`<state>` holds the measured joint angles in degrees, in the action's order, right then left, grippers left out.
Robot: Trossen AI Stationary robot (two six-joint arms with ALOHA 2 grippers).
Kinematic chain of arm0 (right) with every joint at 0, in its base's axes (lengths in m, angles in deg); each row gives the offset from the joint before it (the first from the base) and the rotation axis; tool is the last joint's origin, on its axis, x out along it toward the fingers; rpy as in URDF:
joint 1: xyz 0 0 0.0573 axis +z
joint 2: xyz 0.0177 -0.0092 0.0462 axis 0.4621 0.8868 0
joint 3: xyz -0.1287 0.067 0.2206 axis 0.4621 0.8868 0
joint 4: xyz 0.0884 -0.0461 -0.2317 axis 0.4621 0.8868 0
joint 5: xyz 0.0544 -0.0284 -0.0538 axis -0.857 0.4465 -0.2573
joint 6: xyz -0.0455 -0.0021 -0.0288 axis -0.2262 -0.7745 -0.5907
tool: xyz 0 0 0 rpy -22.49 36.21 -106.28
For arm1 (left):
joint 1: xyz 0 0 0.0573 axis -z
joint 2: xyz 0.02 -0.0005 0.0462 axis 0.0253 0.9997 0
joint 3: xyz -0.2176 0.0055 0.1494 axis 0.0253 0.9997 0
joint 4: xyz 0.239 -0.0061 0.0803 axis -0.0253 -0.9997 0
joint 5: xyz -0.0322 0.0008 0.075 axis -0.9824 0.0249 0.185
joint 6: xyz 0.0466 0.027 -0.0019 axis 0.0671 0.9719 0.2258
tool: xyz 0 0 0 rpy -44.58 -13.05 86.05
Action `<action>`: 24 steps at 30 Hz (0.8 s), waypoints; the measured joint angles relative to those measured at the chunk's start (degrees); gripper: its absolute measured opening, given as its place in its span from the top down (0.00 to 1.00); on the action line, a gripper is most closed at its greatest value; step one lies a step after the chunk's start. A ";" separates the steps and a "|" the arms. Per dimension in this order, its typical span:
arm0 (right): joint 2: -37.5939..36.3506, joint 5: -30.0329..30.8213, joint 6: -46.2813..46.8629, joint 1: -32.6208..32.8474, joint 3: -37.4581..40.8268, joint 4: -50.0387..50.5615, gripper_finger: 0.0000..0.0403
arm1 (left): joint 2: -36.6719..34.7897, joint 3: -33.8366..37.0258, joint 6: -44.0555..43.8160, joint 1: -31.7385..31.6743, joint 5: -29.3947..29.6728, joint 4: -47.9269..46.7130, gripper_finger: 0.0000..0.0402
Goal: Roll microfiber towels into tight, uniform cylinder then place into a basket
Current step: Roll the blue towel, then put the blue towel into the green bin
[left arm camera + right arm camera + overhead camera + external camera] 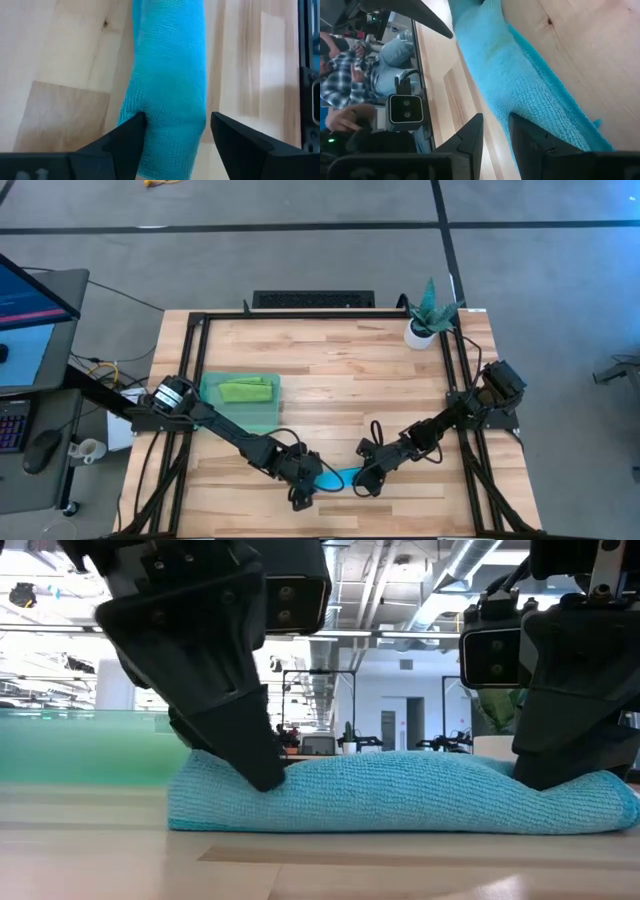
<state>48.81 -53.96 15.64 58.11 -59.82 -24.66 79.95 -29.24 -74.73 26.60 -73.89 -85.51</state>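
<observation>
A sky blue microfiber towel point(340, 477), rolled into a cylinder point(400, 795), lies lengthwise on the table near its front edge. My left gripper point(175, 120) is open over the roll's left end, one finger on each side. My right gripper point(496, 131) stands at the roll's right end with a narrow gap between its fingers, through which bare wood shows. A lime green towel point(245, 390) lies folded in the teal basket point(212, 416) at the table's left. My left gripper slants down from the left across the roll. One fingertip point(136, 121) touches the roll's side near its left end point(262, 778), where the cloth is dented. The other fingertip stands clear of it. The roll lies on the table. My right gripper slants down from the right. One finger point(520, 125) lies on the roll near its right end point(545, 785), where the top is pressed into a dip. Nothing shows between the fingers. The roll stays flat on the table.
A potted plant point(428, 315) stands at the far right corner. Black frame rails point(200, 380) run along the table's sides. A seated person point(355, 75) shows beyond the table in the right wrist view. Bare wood lies between basket and plant.
</observation>
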 joint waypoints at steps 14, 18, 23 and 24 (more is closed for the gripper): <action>0.00 0.08 -0.34 0.02 0.00 -0.08 0.71 | -15.78 -1.62 2.18 4.39 13.08 -15.07 0.44; 0.00 0.11 -0.55 0.02 0.00 -0.13 0.71 | -15.43 -0.56 3.05 4.78 16.81 -11.33 0.44; 0.00 0.23 -0.74 0.24 0.00 -0.22 0.71 | -14.56 3.48 4.65 2.95 13.60 -3.03 0.44; 0.00 0.21 -1.02 0.27 0.00 -0.28 0.71 | -14.50 4.57 4.87 2.47 12.70 -0.48 0.44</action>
<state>48.81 -53.75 14.62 58.38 -59.82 -24.93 65.44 -24.67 -69.86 29.07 -61.20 -86.00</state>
